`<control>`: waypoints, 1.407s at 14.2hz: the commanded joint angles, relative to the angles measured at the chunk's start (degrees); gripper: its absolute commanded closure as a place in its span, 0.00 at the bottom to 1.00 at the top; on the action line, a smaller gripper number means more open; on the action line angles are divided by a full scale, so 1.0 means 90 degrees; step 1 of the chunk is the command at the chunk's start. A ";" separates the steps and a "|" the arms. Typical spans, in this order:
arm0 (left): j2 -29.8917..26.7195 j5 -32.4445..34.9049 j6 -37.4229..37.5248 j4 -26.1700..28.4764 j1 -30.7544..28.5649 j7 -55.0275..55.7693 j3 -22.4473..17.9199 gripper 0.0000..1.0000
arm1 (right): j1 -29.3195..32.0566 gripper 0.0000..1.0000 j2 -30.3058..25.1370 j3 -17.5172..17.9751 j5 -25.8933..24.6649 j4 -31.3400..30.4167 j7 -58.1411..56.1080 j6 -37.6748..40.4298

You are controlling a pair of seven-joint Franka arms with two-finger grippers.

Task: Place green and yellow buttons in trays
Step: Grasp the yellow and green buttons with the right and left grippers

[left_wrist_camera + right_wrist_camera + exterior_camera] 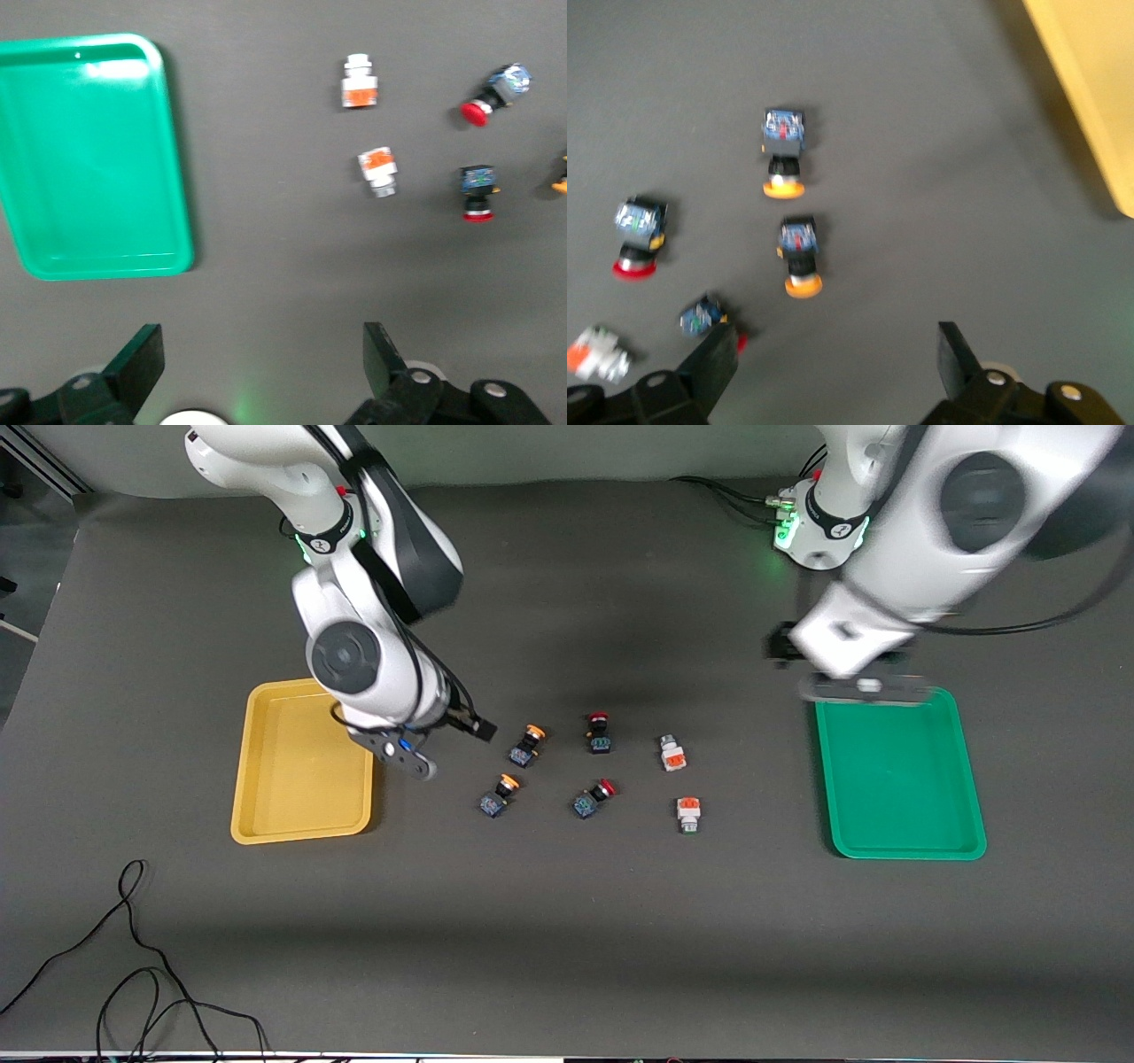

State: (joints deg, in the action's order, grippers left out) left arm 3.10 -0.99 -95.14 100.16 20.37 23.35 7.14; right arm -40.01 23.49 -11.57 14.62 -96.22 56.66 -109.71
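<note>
Two yellow-capped buttons (528,746) (500,794) lie beside the yellow tray (301,762). Two white-grey buttons with orange blocks (672,753) (688,813) lie toward the green tray (899,775). Both trays hold nothing. My right gripper (468,728) is open and empty, high over the table between the yellow tray and the yellow-capped buttons (783,150) (800,257). My left gripper (780,645) is open and empty, up over the table by the green tray's (89,159) edge farthest from the front camera; its wrist view shows the white-grey buttons (360,81) (378,170).
Two red-capped dark switches (600,732) (593,798) lie between the yellow-capped and the white-grey buttons. They also show in the left wrist view (492,93) (477,190). A black cable (133,957) lies loose near the table's front edge at the right arm's end.
</note>
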 commanded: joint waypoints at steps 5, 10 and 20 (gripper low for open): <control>0.0359 -0.0349 -0.1261 0.0606 0.0793 0.0911 -0.0110 0.00 | 0.0002 0.00 0.1529 -0.0072 0.0279 0.0250 0.0189 -0.1860; 0.1430 -0.0349 -0.3058 0.1390 0.0891 0.0960 -0.0110 0.00 | 0.0061 0.01 0.2370 -0.0111 0.0524 0.0876 0.0179 -0.1999; 0.3171 -0.0379 -0.4770 0.1263 0.0959 0.2112 -0.0120 0.04 | 0.0022 1.00 0.2664 -0.0111 0.0524 0.0964 0.0413 -0.2204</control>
State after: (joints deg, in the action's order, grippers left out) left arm 31.20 -3.78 -138.27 112.88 28.28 40.35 6.59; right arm -39.68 46.75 -12.28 18.14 -88.64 58.68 -129.54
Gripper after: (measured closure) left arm 0.000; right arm 0.441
